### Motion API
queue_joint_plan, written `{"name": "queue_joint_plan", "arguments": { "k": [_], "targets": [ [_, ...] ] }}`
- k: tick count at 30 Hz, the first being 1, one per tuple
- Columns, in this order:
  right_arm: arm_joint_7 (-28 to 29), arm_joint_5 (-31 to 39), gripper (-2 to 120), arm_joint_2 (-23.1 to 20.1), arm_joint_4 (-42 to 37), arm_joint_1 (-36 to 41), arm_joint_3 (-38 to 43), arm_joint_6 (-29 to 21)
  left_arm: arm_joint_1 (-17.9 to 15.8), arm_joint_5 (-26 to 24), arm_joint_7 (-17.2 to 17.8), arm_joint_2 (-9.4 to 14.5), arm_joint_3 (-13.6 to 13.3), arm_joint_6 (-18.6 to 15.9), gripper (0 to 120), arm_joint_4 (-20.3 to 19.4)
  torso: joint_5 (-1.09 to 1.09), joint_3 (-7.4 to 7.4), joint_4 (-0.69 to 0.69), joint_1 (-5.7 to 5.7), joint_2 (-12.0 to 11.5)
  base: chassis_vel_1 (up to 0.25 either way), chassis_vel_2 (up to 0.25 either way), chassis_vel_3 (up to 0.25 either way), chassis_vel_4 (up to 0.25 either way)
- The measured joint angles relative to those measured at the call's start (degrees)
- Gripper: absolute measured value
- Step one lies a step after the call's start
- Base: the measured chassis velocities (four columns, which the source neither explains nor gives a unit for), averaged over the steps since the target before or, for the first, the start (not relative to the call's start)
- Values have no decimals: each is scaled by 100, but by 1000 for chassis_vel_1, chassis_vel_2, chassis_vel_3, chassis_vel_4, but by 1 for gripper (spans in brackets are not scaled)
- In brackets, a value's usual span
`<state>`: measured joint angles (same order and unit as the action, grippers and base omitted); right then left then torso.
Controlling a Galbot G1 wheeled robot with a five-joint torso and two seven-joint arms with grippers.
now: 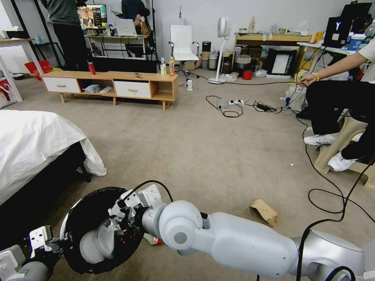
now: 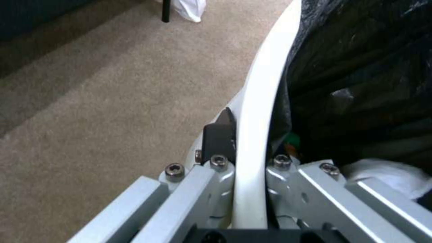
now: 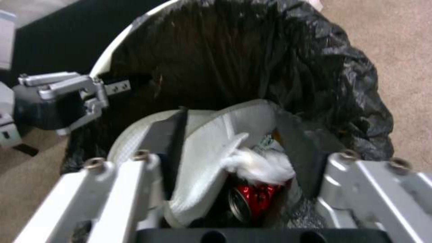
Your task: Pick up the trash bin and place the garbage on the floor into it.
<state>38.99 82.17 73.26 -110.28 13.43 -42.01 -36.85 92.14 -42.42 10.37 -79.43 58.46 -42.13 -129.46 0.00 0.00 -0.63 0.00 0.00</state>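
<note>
- Bin [image 1: 84, 218]: round white bin lined with a crinkled black bag, at about 7 o'clock in the head view, just beside the dark base of the bed [image 1: 31, 144].
- Left gripper [image 2: 252, 158]: clamped on the bin's white rim at the 9 o'clock side of the bin as the head view shows it. One of the jaws lies outside the rim and the other inside against the black bag, with the rim pinched between them.
- Right gripper [image 3: 243, 158]: held over the bin's open mouth, its arm reaching across the lower part of the head view from 4 o'clock. The jaws stand wide apart with a wad of white tissue dropping from them.
- Bin contents, right wrist view: a crushed red can [image 3: 252, 200] at the bottom, a wad of white tissue [image 3: 261, 165] dropping from the right jaws above it, and a pale mask [image 3: 211, 158] draped beside both.
- Green spot [image 2: 292, 138]: a small green item deep inside the bag in the left wrist view, too hidden to identify.
- Brown paper bag [image 1: 265, 212]: lying crumpled on the carpet [image 1: 203, 144] at about 5 o'clock in the head view, well apart from the bin, just beyond the right arm.
- Red and white snack packet [image 1: 154, 240]: on the carpet just beside the bin, largely hidden under the right arm's wrist.
- Background, 11 o'clock: a low wooden cabinet [image 1: 113, 84] carrying a tall red can [image 1: 92, 68] and two drink bottles [image 1: 167, 66].
</note>
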Motion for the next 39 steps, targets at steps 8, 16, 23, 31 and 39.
{"name": "queue_joint_plan", "arguments": {
  "k": [8, 16, 23, 31, 39],
  "targets": [
    [24, 90, 88, -74, -293, 0, 217, 7, -11, 41, -19, -14, -20, 0, 2, 54, 0, 0, 0, 0, 0, 0, 0, 0, 0],
    [121, 294, 100, -390, -905, 28, 646, 7, -12, 64, -26, -5, -19, -1, 2, 104, 1, 0, 1, 0, 0, 0, 0, 0, 0],
    [-66, 243, 100, -1233, -1373, 303, 1315, 10, 3, 61, -28, 46, 50, -1, 2, 156, 1, 0, -3, 0, 0, 0, 0, 0, 0],
    [-724, -340, 100, -2654, -1791, 1658, 3064, 322, 4, 57, -28, 175, 163, -1, 2, 328, 2, 0, -3, 0, 1, 0, 0, 0, 0],
    [-1136, -1791, 100, -3366, -1638, 2479, 3872, 1293, 62, 45, -43, 129, 238, -1, 2, 315, 2, 0, 0, 0, 0, 0, 0, 0, 0]
  ]
}}
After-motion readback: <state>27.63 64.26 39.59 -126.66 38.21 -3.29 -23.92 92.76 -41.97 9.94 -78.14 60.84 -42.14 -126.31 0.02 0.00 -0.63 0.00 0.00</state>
